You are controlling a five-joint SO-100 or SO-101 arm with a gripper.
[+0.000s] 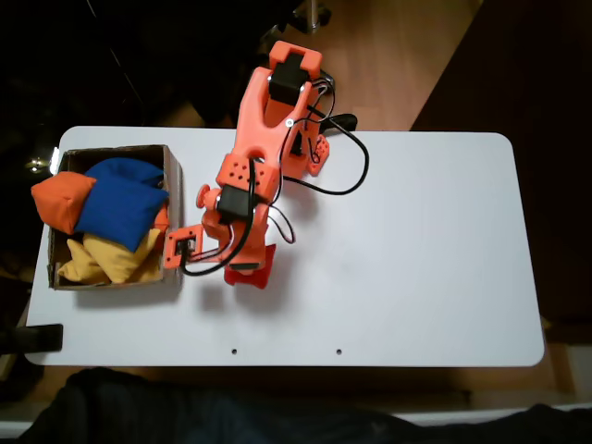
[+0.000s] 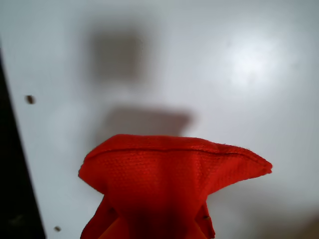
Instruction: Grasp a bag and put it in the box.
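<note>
Jaws pinch the bag (image 2: 169, 184); box (image 1: 172, 185) holds beanbags (image 1: 120, 199).

box (image 1: 171, 217) at table's (image 1: 416, 277) left end, fixed view | bag (image 1: 252, 270) right of box, under arm (image 1: 254, 157)

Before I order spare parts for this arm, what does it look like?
In the fixed view, the arm is bright orange plastic with chunky printed links, black servo blocks at the joints, and thin black cables looping alongside. One link has small round holes. The gripper is the same orange.
</note>
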